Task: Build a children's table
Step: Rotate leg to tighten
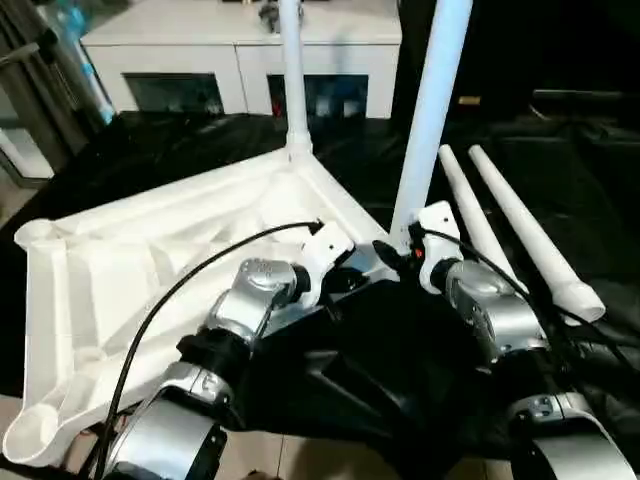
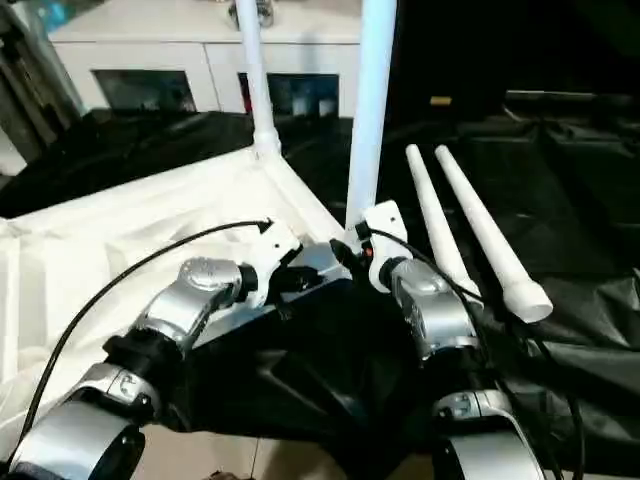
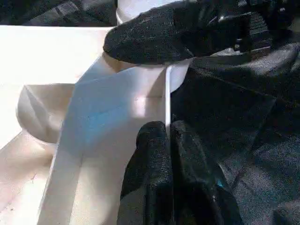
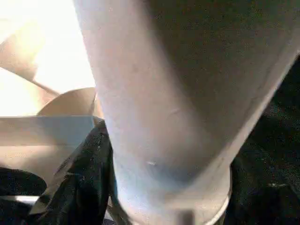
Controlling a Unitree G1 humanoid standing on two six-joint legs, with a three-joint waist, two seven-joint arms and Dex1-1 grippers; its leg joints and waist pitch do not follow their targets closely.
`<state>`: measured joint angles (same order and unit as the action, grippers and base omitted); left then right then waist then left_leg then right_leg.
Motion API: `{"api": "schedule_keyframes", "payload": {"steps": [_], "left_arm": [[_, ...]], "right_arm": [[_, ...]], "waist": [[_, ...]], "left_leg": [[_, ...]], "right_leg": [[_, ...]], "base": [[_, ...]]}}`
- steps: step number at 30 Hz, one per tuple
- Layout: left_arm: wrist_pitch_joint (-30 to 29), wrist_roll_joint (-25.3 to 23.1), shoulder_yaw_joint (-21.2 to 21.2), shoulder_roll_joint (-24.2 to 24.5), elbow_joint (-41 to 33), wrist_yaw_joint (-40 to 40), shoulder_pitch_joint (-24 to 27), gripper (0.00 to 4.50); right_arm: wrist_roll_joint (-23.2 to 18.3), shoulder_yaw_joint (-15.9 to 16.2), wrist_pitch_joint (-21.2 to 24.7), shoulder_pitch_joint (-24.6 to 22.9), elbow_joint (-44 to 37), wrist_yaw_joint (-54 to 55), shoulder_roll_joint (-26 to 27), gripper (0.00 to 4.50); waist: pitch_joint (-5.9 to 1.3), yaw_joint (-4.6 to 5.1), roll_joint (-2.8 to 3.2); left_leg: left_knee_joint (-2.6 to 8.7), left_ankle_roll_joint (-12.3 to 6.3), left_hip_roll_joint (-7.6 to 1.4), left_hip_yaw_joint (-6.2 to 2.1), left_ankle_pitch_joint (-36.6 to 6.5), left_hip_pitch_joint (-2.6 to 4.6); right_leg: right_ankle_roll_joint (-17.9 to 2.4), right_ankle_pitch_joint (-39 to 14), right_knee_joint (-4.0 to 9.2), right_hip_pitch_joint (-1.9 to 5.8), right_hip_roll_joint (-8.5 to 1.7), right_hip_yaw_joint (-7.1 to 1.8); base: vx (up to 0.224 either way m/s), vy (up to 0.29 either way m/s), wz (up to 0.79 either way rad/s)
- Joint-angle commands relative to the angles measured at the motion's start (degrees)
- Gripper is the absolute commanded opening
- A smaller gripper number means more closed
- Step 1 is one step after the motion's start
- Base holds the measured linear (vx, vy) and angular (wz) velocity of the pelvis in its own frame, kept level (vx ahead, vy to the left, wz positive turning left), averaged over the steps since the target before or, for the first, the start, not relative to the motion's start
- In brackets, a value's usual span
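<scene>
Right fingers (image 3: 154, 40) clasp upright leg (image 1: 430, 120) at tabletop (image 1: 130, 260) corner

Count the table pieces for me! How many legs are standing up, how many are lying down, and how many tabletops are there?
Legs standing up in the tabletop: 2, a far leg and a near leg
Legs lying on the black cloth: 2, one beside the other
Tabletops: 1
Total: 5 pieces

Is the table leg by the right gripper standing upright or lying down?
Upright. The table leg rises steeply, leaning slightly, from the near corner of the upturned tabletop, with the right gripper at its base. Two spare legs lie flat nearby.
</scene>
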<state>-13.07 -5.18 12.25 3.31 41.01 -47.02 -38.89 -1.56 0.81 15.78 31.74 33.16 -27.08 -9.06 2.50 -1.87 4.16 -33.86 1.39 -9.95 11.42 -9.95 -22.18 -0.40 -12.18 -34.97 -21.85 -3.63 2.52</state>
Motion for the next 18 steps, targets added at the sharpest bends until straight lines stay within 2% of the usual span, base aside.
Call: {"api": "schedule_keyframes", "payload": {"steps": [1, 2, 3, 5, 7, 9, 10, 12, 13, 15, 16, 17, 18], "left_arm": [[3.0, 2.1, 3.5, -1.9, -4.7, -4.7, -0.5, 0.00], [2.9, 2.2, 3.6, -1.7, -4.9, -5.1, -0.4, 0.00], [2.9, 2.4, 3.6, -1.4, -5.4, -5.8, -0.1, 0.00], [2.7, 2.9, 3.8, -0.5, -6.4, -7.6, 0.6, 0.00], [3.6, 3.0, 4.5, 1.0, -7.8, -10.7, 1.7, 0.00], [4.1, 3.2, 5.7, 3.1, -9.9, -14.5, 2.9, 0.00], [4.2, 3.8, 5.9, 3.8, -10.9, -16.2, 3.4, 0.00], [3.9, 4.7, 5.9, 4.4, -12.0, -18.1, 4.0, 0.00], [3.8, 5.4, 6.0, 5.1, -13.0, -19.7, 4.4, 0.00], [3.7, 6.0, 6.2, 5.9, -14.1, -21.6, 5.0, 0.00], [3.5, 6.9, 6.6, 7.3, -15.9, -24.2, 6.0, 0.00], [3.3, 7.4, 6.7, 7.9, -16.8, -25.6, 6.4, 0.00], [3.3, 7.5, 6.7, 7.9, -16.8, -25.7, 6.5, 0.00]], "right_arm": [[-0.5, 6.9, -0.1, -0.7, 1.5, -7.7, 3.1, 3.56], [-0.6, 7.0, -0.3, -0.7, 1.3, -8.3, 2.8, 3.56], [-0.7, 7.3, -0.8, -0.8, 0.8, -9.3, 2.3, 3.79], [-1.2, 7.8, -1.4, -1.1, -0.7, -12.7, 1.1, 3.79], [-2.3, 8.9, -1.6, -1.9, -3.5, -17.7, -0.8, 3.79], [-2.6, 10.7, -2.1, -3.3, -6.5, -23.0, -3.7, 3.79], [-2.8, 11.3, -2.4, -3.9, -7.7, -25.1, -4.8, 3.79], [-3.5, 11.6, -2.2, -4.5, -9.0, -27.4, -6.0, 3.79], [-4.1, 11.8, -1.8, -5.1, -10.1, -29.6, -6.9, 3.79], [-4.7, 12.1, -1.5, -5.7, -11.6, -32.1, -8.2, 3.79], [-5.8, 13.0, -0.9, -7.1, -14.7, -36.2, -10.6, 3.79], [-6.3, 13.3, -0.5, -7.7, -16.0, -38.0, -11.6, 3.79], [-6.3, 13.3, -0.4, -7.8, -16.1, -38.2, -11.7, 3.79]], "waist": [[-3.29, 0.02, -1.18], [-3.34, 0.02, -1.12], [-3.39, 0.03, -1.15], [-3.47, -0.01, -1.18], [-3.47, -0.35, -1.27], [-3.42, -0.46, -1.20], [-3.43, -0.57, -1.51], [-3.34, -0.58, -1.30], [-3.23, -0.94, -1.33], [-3.14, -0.96, -1.28], [-3.15, -1.01, -1.48], [-3.19, -1.44, -1.46], [-3.05, -1.45, -1.41]], "left_leg": [[3.62, -4.29, -3.24, -1.94, -10.8, 0.94], [3.62, -4.27, -3.27, -1.94, -10.8, 0.96], [3.60, -4.25, -3.39, -1.94, -10.8, 1.02], [3.47, -4.75, -3.38, -1.87, -9.9, 0.97], [3.31, -6.04, -3.45, -1.76, -8.6, 0.84], [3.42, -6.07, -3.60, -1.81, -8.8, 0.90], [3.34, -6.19, -3.65, -1.73, -8.9, 0.87], [3.34, -6.18, -3.63, -1.63, -9.4, 0.92], [3.49, -5.71, -3.79, -1.66, -10.4, 1.15], [3.60, -5.35, -3.76, -1.67, -11.0, 1.08], [3.61, -5.05, -3.81, -1.62, -11.4, 1.11], [3.64, -5.07, -3.91, -1.77, -11.1, 1.14], [3.71, -5.21, -3.93, -1.68, -11.3, 1.15]], "right_leg": [[-13.6, -9.4, 4.84, 2.15, -4.95, -2.32], [-13.6, -9.3, 4.81, 2.18, -4.94, -2.30], [-13.7, -8.8, 4.75, 2.18, -4.98, -2.33], [-14.2, -6.9, 4.54, 2.25, -4.92, -2.34], [-14.6, -4.9, 4.34, 2.34, -4.93, -2.27], [-14.6, -5.3, 4.30, 2.24, -4.85, -2.21], [-14.6, -5.2, 4.25, 2.27, -4.88, -2.24], [-14.6, -6.0, 4.32, 2.04, -4.84, -2.29], [-14.4, -8.2, 4.52, 1.99, -4.87, -2.30], [-14.3, -9.2, 4.55, 1.93, -4.82, -2.30], [-14.1, -9.8, 4.59, 1.86, -4.85, -2.36], [-13.7, -9.8, 4.52, 2.06, -4.91, -2.39], [-13.6, -10.0, 4.57, 1.86, -4.80, -2.44]], "base": [[0.000, 0.000, 0.00], [0.000, 0.000, 0.00], [0.000, 0.000, 0.00], [0.000, 0.000, 0.00], [0.000, 0.000, 0.00], [0.000, 0.000, 0.00], [0.000, 0.000, 0.00], [0.000, 0.000, 0.00], [0.000, 0.000, 0.00], [0.000, 0.000, 0.00], [0.000, 0.000, 0.00], [0.000, 0.000, 0.00], [0.000, 0.000, 0.00]]}}
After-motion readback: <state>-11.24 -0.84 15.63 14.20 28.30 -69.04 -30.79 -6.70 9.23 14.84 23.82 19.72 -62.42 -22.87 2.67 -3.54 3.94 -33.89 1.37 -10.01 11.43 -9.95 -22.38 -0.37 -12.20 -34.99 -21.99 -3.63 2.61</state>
